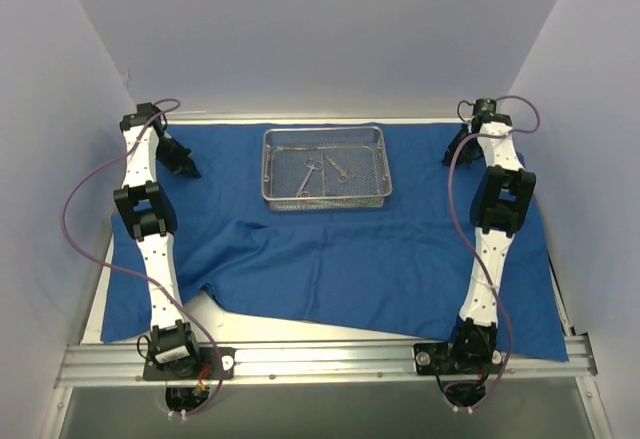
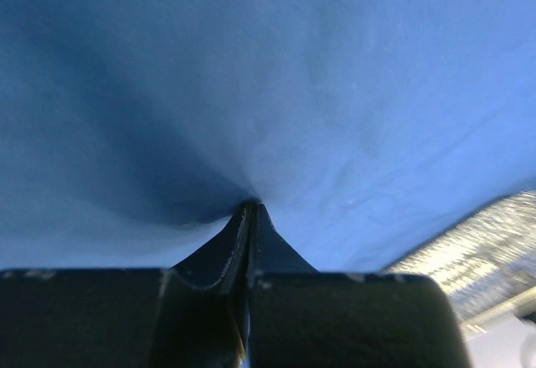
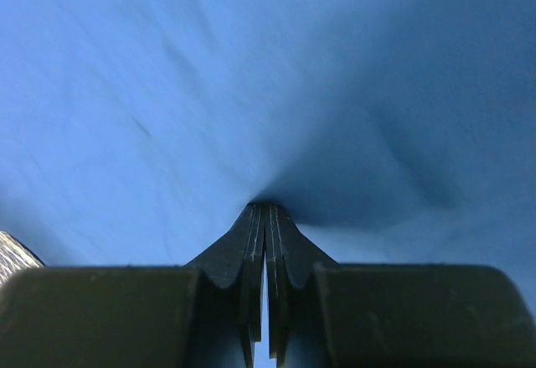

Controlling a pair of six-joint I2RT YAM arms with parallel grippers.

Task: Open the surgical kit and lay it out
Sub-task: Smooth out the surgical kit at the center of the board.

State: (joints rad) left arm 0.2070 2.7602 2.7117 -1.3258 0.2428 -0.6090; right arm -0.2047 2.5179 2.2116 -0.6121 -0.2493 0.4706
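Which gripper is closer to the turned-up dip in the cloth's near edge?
Left. The left gripper pinches the blue cloth far-left, straight beyond the dip; the right gripper pinches it far-right, across the tray.

L arm (image 1: 158,259) & R arm (image 1: 487,264): white links, black joints, purple cables (image 1: 65,214); L tool (image 2: 251,209), R tool (image 3: 265,209) black.

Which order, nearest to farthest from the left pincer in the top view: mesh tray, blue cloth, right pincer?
1. blue cloth, pinched by the left pincer itself.
2. mesh tray, at the centre.
3. right pincer, far right side.
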